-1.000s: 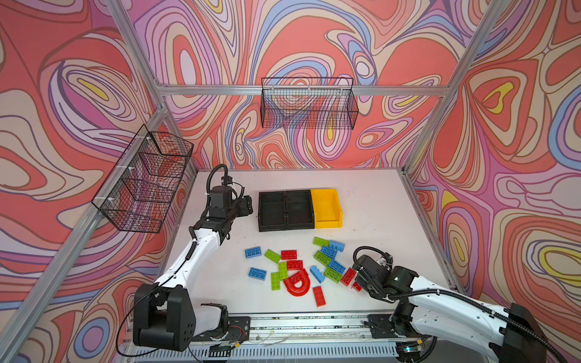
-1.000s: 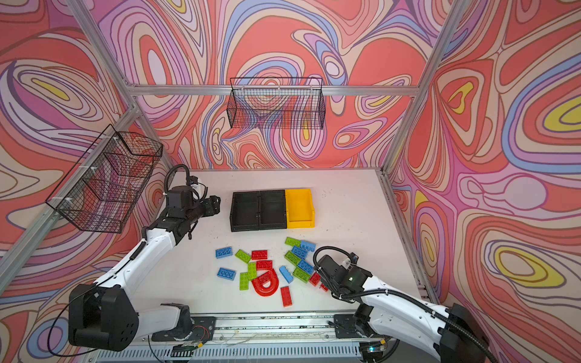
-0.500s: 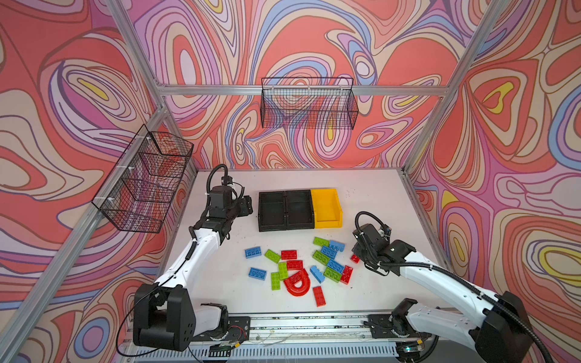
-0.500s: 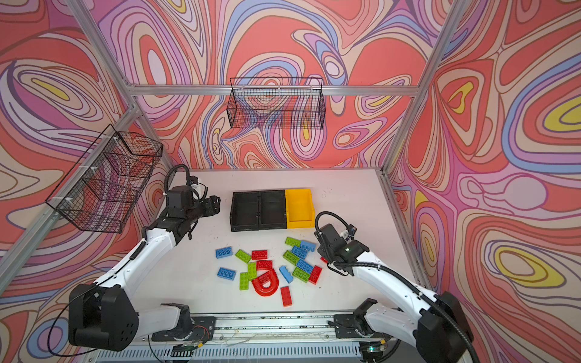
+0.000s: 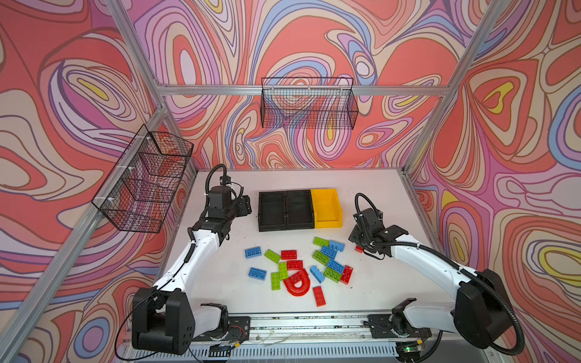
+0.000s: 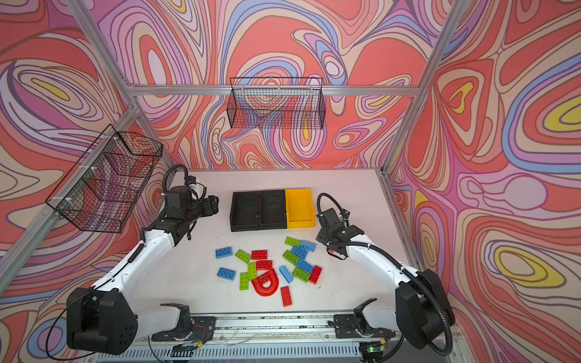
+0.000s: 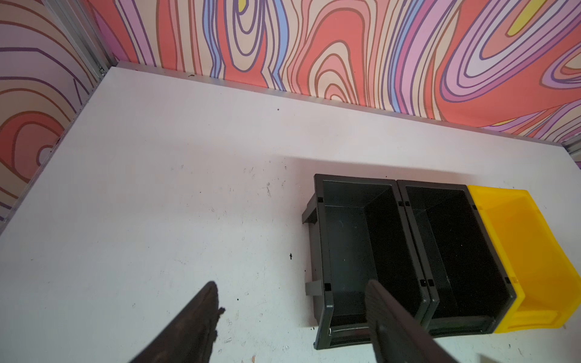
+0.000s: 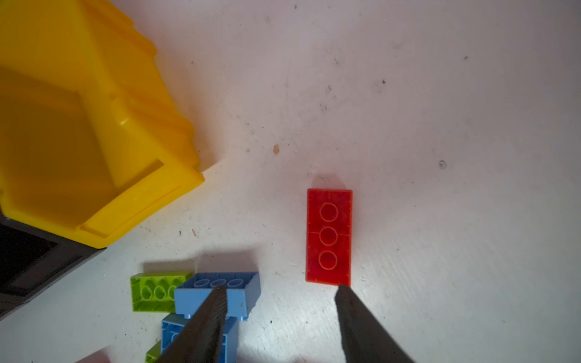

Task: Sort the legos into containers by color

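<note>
Three bins empty, toward bench's back edge. Red brick lies underside-up toward the right edge, alone. Right gripper open, empty, offset beside it; left gripper open near bins. Shift over, straddle brick's narrow width, then close.

The scuffed white table bears three bins touching in a row. The two black bins sit just ahead of the left pincer, and the yellow bin is farthest from it. One red brick lies flat and alone just ahead of the right pincer. The other bricks and a red arch lie scattered beside that pincer.
</note>
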Tool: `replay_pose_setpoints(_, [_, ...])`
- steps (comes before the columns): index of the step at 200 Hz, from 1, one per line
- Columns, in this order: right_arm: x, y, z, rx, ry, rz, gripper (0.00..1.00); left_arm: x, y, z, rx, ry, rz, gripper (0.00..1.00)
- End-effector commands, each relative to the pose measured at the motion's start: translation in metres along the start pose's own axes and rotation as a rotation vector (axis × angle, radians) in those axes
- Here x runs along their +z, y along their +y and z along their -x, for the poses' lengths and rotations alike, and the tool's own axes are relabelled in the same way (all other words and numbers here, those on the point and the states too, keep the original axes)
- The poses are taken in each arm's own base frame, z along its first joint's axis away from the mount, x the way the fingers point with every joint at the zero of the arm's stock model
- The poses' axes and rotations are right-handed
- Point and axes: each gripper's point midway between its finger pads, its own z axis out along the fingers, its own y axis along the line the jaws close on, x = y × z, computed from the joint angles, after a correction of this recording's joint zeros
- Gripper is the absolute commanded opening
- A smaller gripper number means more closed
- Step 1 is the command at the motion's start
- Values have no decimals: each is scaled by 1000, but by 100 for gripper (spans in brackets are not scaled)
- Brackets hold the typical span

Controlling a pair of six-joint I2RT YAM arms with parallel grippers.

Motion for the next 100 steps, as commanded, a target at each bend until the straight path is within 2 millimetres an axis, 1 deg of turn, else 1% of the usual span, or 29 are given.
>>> replay_pose_setpoints(1, [6, -24, -19, -51, 63, -82, 64, -2, 1, -1, 4, 4, -3, 76])
replay_pose_setpoints(23, [22, -35, -25, -69, 87, -114, 65, 0, 0, -3, 4, 16, -9, 76])
replay_pose_setpoints(38, [32, -39, -23, -73, 93, -112, 64, 1, 0, -5, 3, 24, -10, 76])
replay_pose_setpoints(68, [52, -35, -9, -113, 82, -95, 63, -1, 4, -6, -8, 23, 10, 76])
replay_pose_setpoints(100, [68, -33, -11, -145, 95, -83, 56, -4, 5, -17, -63, 40, 12, 76])
